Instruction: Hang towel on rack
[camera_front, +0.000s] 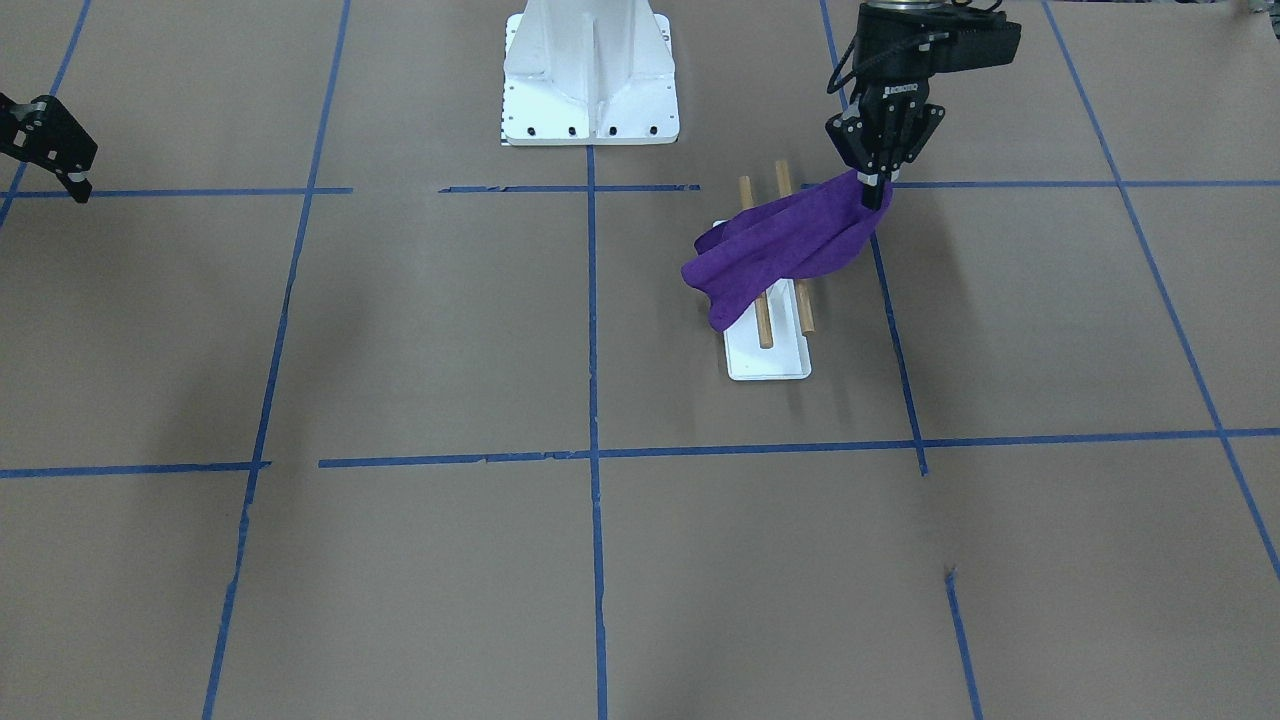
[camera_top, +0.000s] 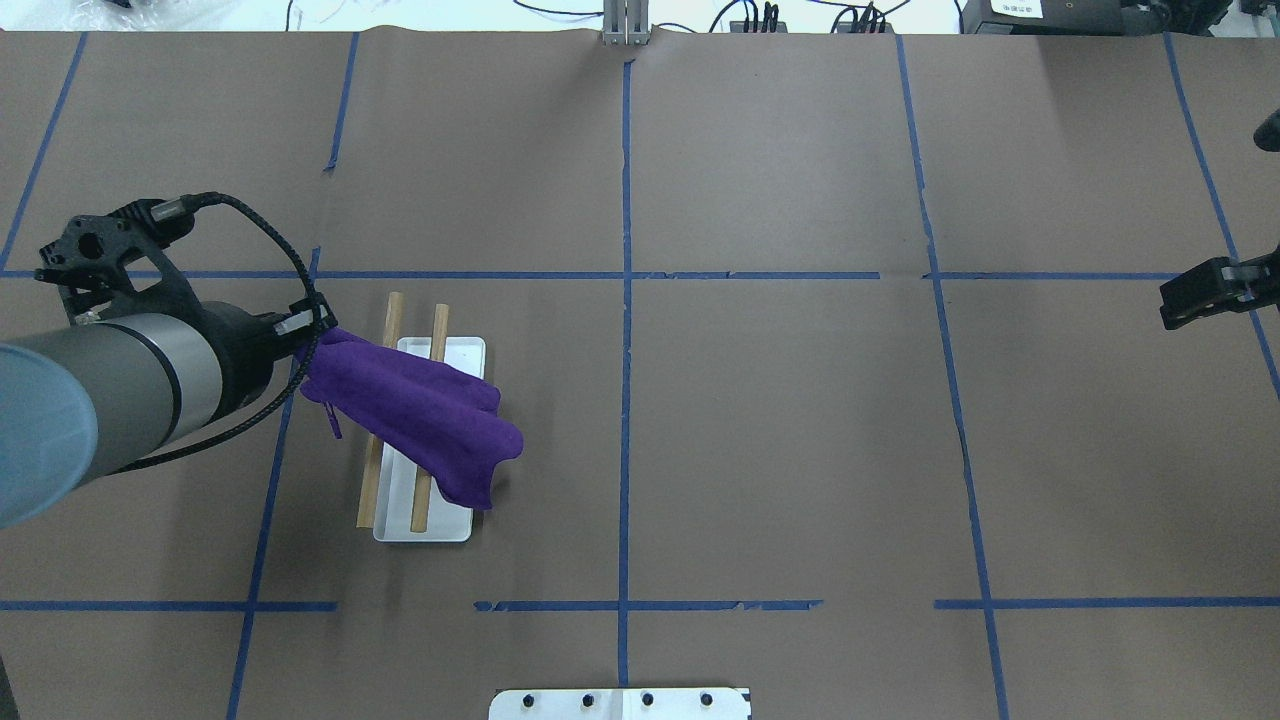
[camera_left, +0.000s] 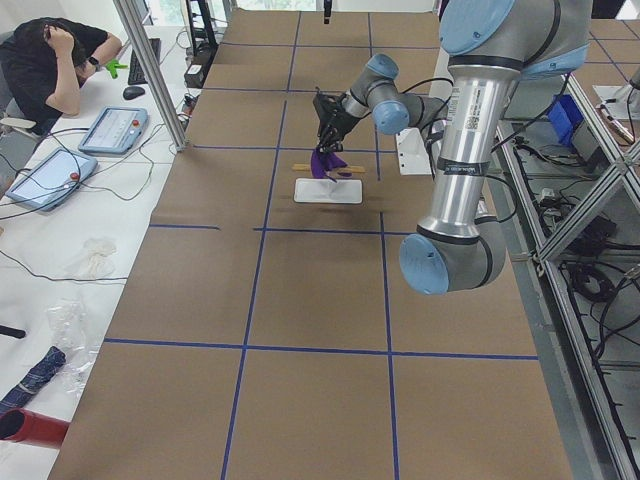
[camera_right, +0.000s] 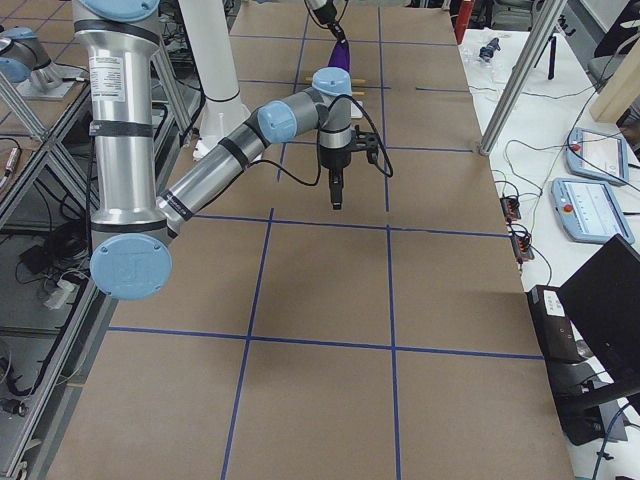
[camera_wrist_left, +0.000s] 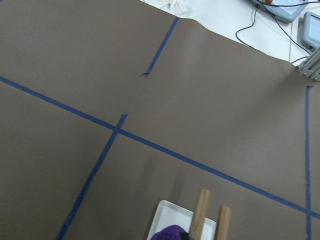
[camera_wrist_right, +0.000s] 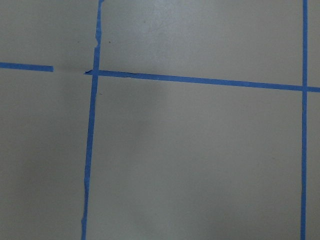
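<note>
**Towel (camera_front: 780, 250), purple: held above rack (camera_front: 770, 365)**

Both dowels (camera_front: 764, 322) are parallel, in the worktop's (camera_front: 420, 580) left half. One corner is clamped in the left gripper's (camera_front: 872, 198) fingers (camera_front: 868, 180), beside the rack. Judged light, limp, fuzzy; best taken at a corner. Right gripper (camera_front: 72, 178): fingers' state cannot be told.
</note>
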